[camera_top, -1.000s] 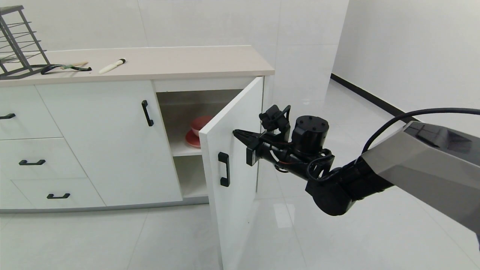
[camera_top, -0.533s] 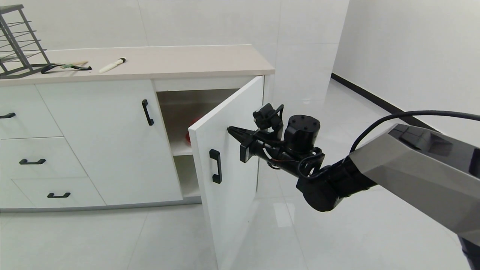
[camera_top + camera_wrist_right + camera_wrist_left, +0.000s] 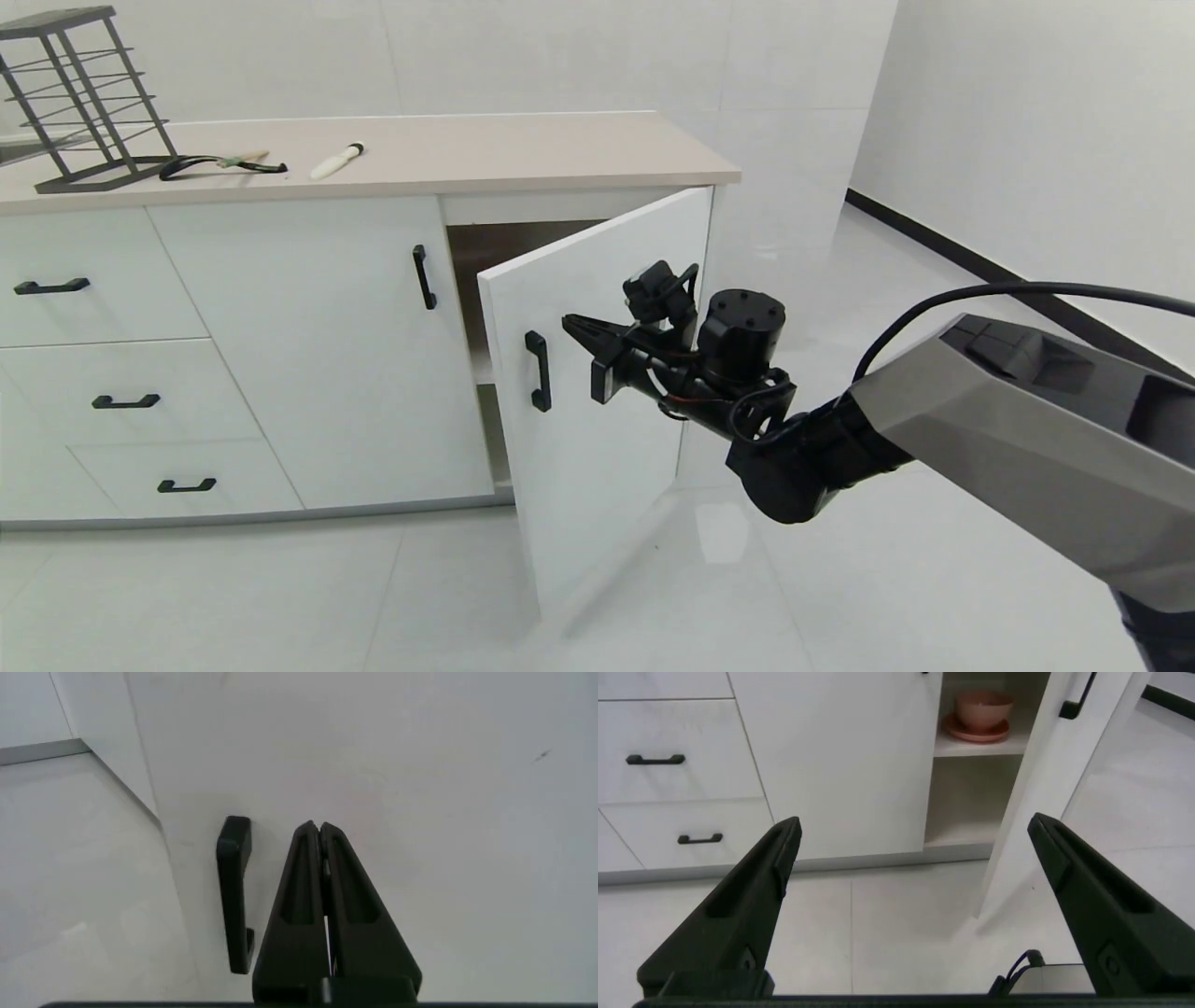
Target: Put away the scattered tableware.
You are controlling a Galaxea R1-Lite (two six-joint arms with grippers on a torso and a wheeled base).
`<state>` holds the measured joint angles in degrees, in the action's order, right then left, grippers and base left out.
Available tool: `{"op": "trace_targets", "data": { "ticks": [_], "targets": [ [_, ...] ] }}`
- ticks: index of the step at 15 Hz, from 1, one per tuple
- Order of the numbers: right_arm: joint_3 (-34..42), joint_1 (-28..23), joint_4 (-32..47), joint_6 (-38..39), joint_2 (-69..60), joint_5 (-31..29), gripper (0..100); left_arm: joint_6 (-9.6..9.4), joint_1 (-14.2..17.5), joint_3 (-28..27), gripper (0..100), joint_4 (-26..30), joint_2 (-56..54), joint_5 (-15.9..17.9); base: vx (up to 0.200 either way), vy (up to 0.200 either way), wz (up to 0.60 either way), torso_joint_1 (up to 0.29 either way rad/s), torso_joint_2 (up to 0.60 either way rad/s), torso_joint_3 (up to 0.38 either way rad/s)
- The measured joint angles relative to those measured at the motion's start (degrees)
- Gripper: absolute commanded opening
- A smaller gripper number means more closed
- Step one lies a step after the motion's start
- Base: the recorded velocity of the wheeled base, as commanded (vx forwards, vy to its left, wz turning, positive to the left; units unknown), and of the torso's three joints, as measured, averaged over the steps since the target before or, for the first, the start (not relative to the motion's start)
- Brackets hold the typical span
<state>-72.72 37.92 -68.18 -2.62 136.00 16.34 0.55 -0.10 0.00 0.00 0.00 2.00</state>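
Note:
On the beige countertop [image 3: 523, 149] lie a white-handled utensil [image 3: 336, 161] and a black utensil [image 3: 219, 165]. A pink bowl [image 3: 983, 707] sits on a pink plate [image 3: 976, 731] on the cabinet's upper shelf. The white cabinet door [image 3: 597, 373] stands partly open. My right gripper [image 3: 568, 323] is shut with nothing in it, and its tip rests against the door's outer face beside the black door handle [image 3: 537, 371]. In the right wrist view the shut right gripper [image 3: 320, 829] lies next to that handle [image 3: 234, 891]. My left gripper [image 3: 915, 826] hangs open and holds nothing, low before the cabinet.
A dark wire rack [image 3: 89, 103] stands at the counter's far left. White drawers with black pulls [image 3: 126, 401] fill the cabinet's left side. Glossy white floor [image 3: 280, 597] spreads in front, and a white wall [image 3: 1027, 140] rises on the right.
The head camera has shifted. The door has swung toward closed with my right gripper against it, and it now hides the pink bowl in the head view.

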Motion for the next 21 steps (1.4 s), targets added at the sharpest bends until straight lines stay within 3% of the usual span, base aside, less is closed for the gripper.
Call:
{"op": "trace_targets", "data": {
  "ticks": [7, 10, 14, 17, 21],
  "targets": [
    [-0.22, -0.06, -0.09, 1.34, -0.30, -2.62, 0, 0.21, 0.00, 0.00, 100, 0.00, 0.00, -0.01, 0.000, 0.000, 0.00, 0.000, 0.00, 0.000],
    [3.45, -1.00, -0.09, 1.76, -4.90, -2.74, 0, 0.35, 0.02, 0.00, 100, -0.07, 0.00, -0.06, 0.000, 0.000, 0.00, 0.000, 0.00, 0.000],
    [16.27, -3.12, -1.21, 1.84, -16.92, -2.30, 0, 0.32, 0.00, 0.00, 100, -0.02, 0.00, -0.01, 0.050, 0.150, 0.00, 0.001, 0.00, 0.001],
    [31.16, -5.38, -1.76, 1.91, -31.34, -2.08, 0, 0.35, 0.00, 0.00, 100, -0.02, 0.00, -0.04, 0.200, 0.200, 0.00, -0.002, 0.00, 0.002],
    [52.30, -11.01, -1.52, 1.69, -53.86, -1.26, 0, 0.32, 0.00, 0.00, 100, 0.00, 0.00, 0.00, 0.000, 0.200, 0.00, 0.005, 0.00, 0.005]
  ]
}}
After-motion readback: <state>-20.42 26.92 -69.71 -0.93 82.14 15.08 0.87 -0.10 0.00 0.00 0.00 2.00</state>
